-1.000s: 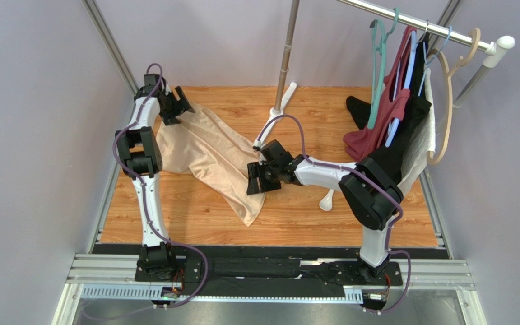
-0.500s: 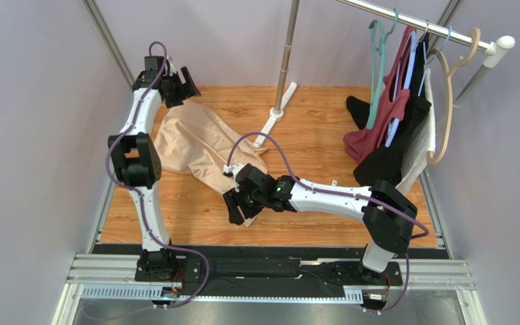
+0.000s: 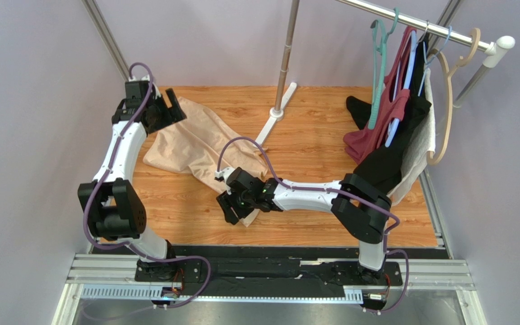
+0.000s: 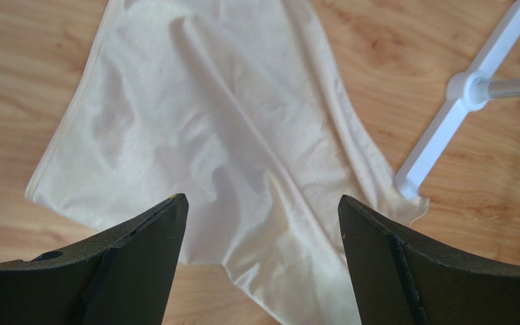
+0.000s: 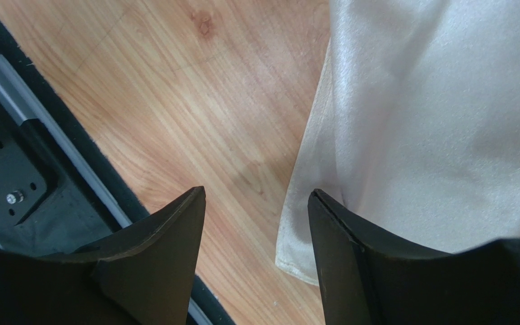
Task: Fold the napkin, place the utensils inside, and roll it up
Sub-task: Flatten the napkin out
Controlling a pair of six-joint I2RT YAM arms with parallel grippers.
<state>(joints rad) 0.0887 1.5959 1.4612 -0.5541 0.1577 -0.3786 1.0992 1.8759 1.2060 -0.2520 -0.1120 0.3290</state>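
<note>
The peach-tan napkin [image 3: 195, 145] lies crumpled and stretched on the wooden table, running from the far left down to a near corner [image 3: 248, 218]. My left gripper [image 3: 166, 112] hovers open over its far-left end; in the left wrist view the napkin [image 4: 242, 128] spreads below the open gripper [image 4: 261, 199]. My right gripper [image 3: 232, 206] is open at the near corner. In the right wrist view that gripper [image 5: 256, 191] straddles the napkin's edge [image 5: 310, 169], one finger over bare wood, the other over the cloth, nothing gripped. The utensils are hidden.
A metal pole [image 3: 284, 54] with a long white foot [image 3: 271, 125] stands at the back centre, the foot [image 4: 446, 122] touching the napkin's far corner. Dark red, black and white garments [image 3: 395, 128] hang on hangers at right. The table's black near edge [image 5: 73, 135] is close to my right gripper.
My right gripper has travelled from the napkin's middle down to its near corner. My left gripper has drifted left along the far end. The napkin has shifted a little.
</note>
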